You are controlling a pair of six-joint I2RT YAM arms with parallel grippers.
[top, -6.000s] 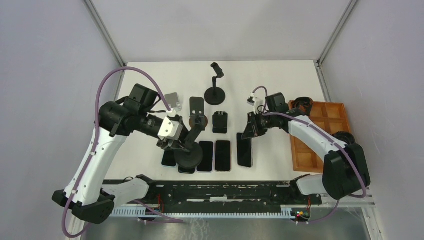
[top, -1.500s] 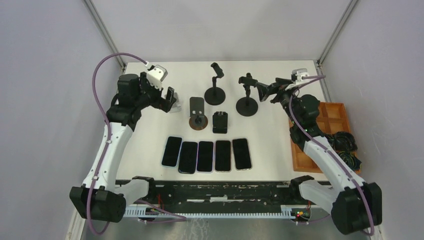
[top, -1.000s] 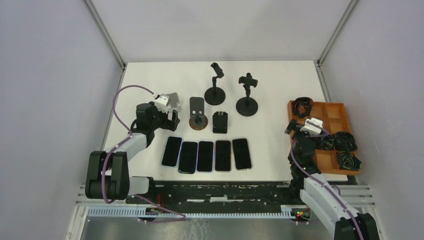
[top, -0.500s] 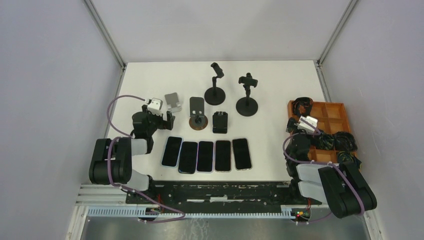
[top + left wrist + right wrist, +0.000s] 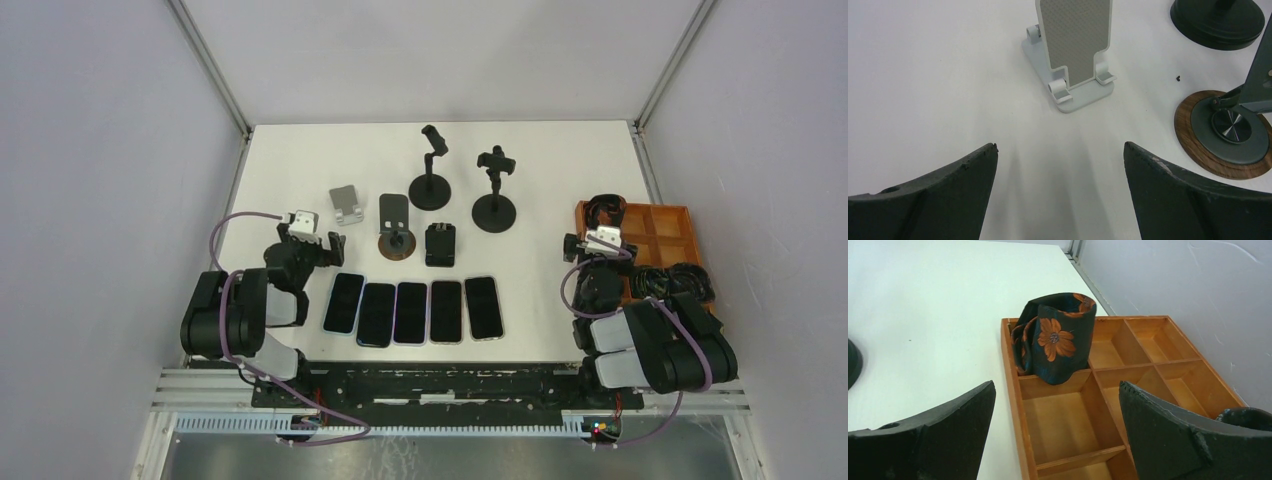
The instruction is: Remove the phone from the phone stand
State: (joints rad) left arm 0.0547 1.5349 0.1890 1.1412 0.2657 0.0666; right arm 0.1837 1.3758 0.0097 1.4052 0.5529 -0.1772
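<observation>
Several dark phones (image 5: 411, 312) lie flat in a row near the table's front edge. No stand carries a phone: the silver stand (image 5: 347, 203) (image 5: 1073, 50), the wood-based stand (image 5: 396, 230) (image 5: 1228, 135), a small black stand (image 5: 440, 244) and two tall black stands (image 5: 431, 180) are bare. My left gripper (image 5: 312, 240) (image 5: 1060, 150) is open and empty, low over the table just short of the silver stand. My right gripper (image 5: 600, 250) (image 5: 1056, 385) is open and empty at the wooden tray's left edge.
The wooden compartment tray (image 5: 690, 215) (image 5: 1010, 370) sits at the right and holds rolled dark flowered ties (image 5: 603, 208) (image 5: 1058, 335). Both arms are folded back over their bases at the near edge. Grey walls close in the table on three sides.
Both arms have folded back toward their bases. The left gripper drew away from the silver stand, the right moved across to the tray. Earlier the right gripper set a phone at the row's right end.
</observation>
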